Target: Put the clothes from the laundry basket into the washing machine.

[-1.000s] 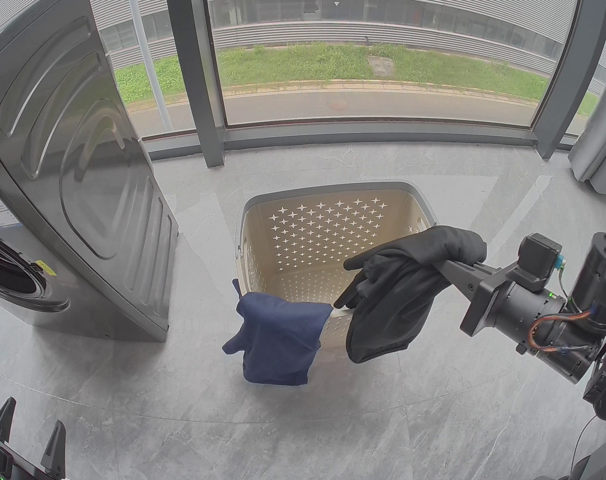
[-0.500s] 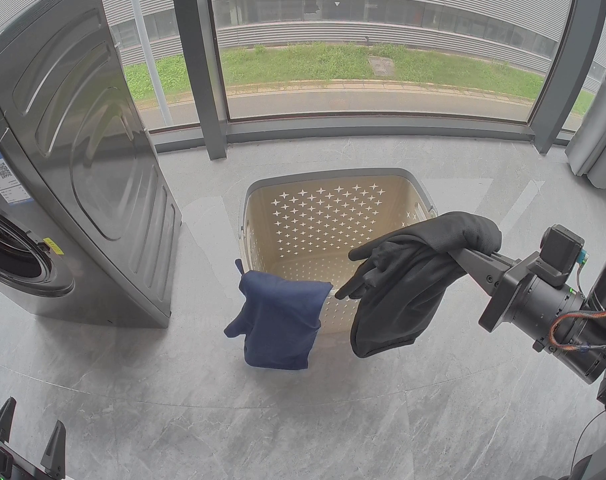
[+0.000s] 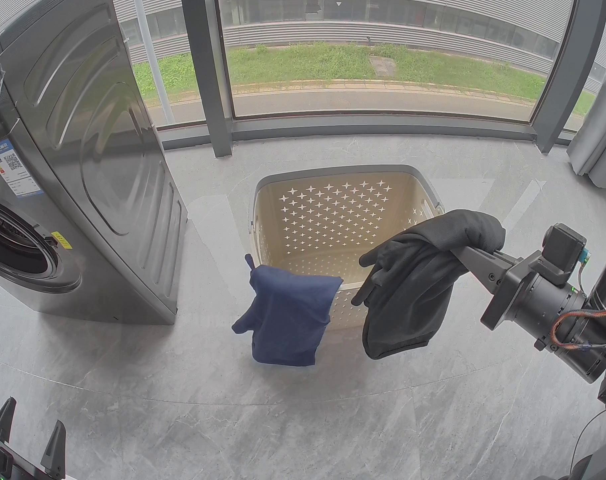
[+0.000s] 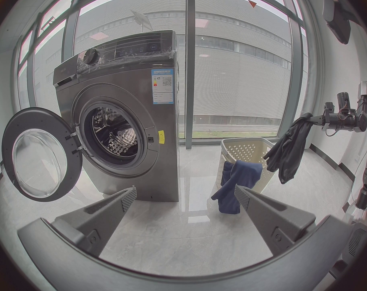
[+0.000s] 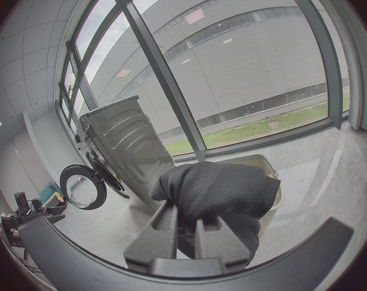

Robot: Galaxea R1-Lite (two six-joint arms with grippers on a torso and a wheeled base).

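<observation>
Standing at my left on the grey tiled floor (image 3: 183,395) is the tall grey front-loading washing machine (image 4: 123,114), its round glass door (image 4: 40,154) swung open. The cream perforated plastic laundry basket (image 3: 343,170) sits on the floor near the window (image 3: 383,48). My right gripper (image 5: 187,217) pinches a black perforated fabric garment (image 3: 410,288), which hangs in the air by the basket's right front corner. A dark blue cloth (image 3: 290,315) drapes over the basket's front rim. My left gripper (image 4: 184,190) is spread wide, well above the floor.
</observation>
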